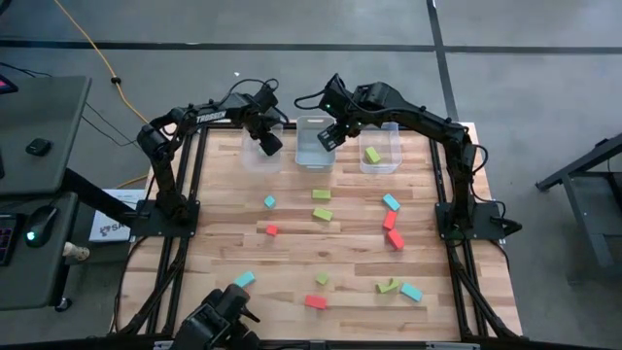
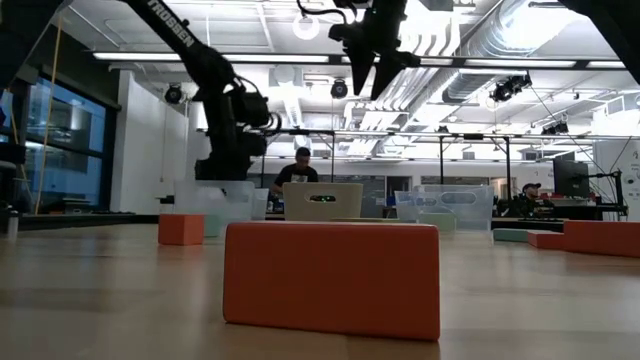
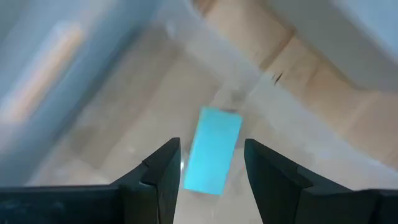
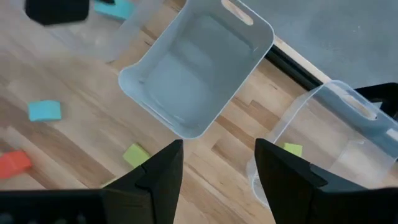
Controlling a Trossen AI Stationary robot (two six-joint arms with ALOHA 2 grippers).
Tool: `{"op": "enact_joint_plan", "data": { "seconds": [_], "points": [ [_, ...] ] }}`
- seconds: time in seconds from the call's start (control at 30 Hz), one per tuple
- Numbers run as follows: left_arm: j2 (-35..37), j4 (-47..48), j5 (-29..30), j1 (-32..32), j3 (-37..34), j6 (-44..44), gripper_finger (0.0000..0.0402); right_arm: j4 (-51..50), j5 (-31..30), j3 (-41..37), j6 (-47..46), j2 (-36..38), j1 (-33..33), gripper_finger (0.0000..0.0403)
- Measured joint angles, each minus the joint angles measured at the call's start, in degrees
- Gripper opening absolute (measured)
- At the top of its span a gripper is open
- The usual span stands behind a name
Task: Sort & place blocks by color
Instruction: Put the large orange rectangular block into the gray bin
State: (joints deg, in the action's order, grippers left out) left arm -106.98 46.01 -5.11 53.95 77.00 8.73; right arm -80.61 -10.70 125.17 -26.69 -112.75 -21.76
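1. I'm holding the left gripper [image 3: 208, 163] open above the left bin [image 1: 255, 156], a light blue block [image 3: 212, 149] lying inside.
2. The right gripper [image 4: 217, 163] is hovering open, empty, above the middle bin [image 1: 313, 160].
3. I'm counting three bins, one green block [image 1: 372, 155] in the right bin [image 1: 391, 160].

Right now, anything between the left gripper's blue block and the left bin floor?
Nothing visible. The left gripper is over the left bin, fingers apart, with the light blue block between and beyond them, only clear bin below it.
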Motion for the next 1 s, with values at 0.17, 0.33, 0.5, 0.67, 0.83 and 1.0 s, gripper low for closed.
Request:
{"op": "enact_joint_plan", "data": {
  "seconds": [0.17, 0.33, 0.5, 0.67, 0.83, 1.0],
  "points": [
    [0.0, 7.02, 0.44, 0.04, 7.54, 1.52, 0.0154, -0.11, 0.64, 0.01, 1.57, 0.0, 0.02, 0.0214],
    [0.04, 14.71, 0.55, 0.04, 14.16, 1.99, 0.0154, -0.34, 4.28, 0.0, 2.76, 0.0, 0.14, 0.0251],
    [0.55, 21.19, 0.56, 0.03, 18.06, 1.97, 0.0154, -5.21, 11.75, 0.0, 3.19, 0.0, 1.7, 0.0261],
    [3.89, 22.44, 0.1, -0.37, 18.16, 1.47, 0.0154, -9.67, 10.6, -0.61, 1.18, -0.09, 5.8, 0.0261],
    [8.19, 22.39, -0.04, -1.52, 18.18, 1.29, 0.0154, -9.39, 12.18, -0.62, -1.92, -0.07, 10.52, 0.0261],
    [11.57, 23.26, -0.07, -3.36, 18.18, 0.94, 0.0154, -9.4, 12.31, -0.62, -6.87, -0.07, 15.3, 0.0261]
  ]
}}
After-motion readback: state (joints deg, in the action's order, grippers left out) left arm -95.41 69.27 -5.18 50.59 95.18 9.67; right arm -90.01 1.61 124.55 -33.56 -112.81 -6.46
